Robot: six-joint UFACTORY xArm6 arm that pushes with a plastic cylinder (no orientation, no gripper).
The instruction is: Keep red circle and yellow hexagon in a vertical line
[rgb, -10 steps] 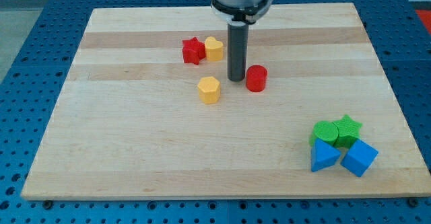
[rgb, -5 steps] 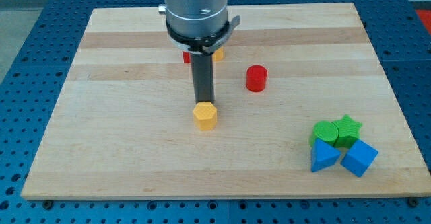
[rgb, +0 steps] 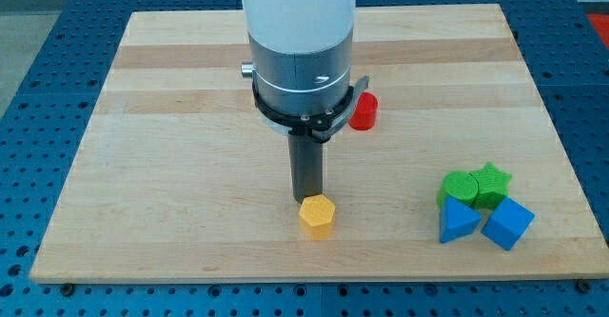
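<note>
My tip (rgb: 306,200) sits touching the yellow hexagon (rgb: 317,216) from behind; no gripper here. Next, nudge it rightward under the red circle (rgb: 363,112).

- This looks like a lab or a robot test room, not a home.
- A pale wooden board (rgb: 143,165) lies flat, like a work top for tests.
- All around the board is a blue metal table (rgb: 29,89) full of little round holes in neat rows, the kind used to bolt machines down.
- Above the board hangs a big grey and white robot arm (rgb: 300,41).
</note>
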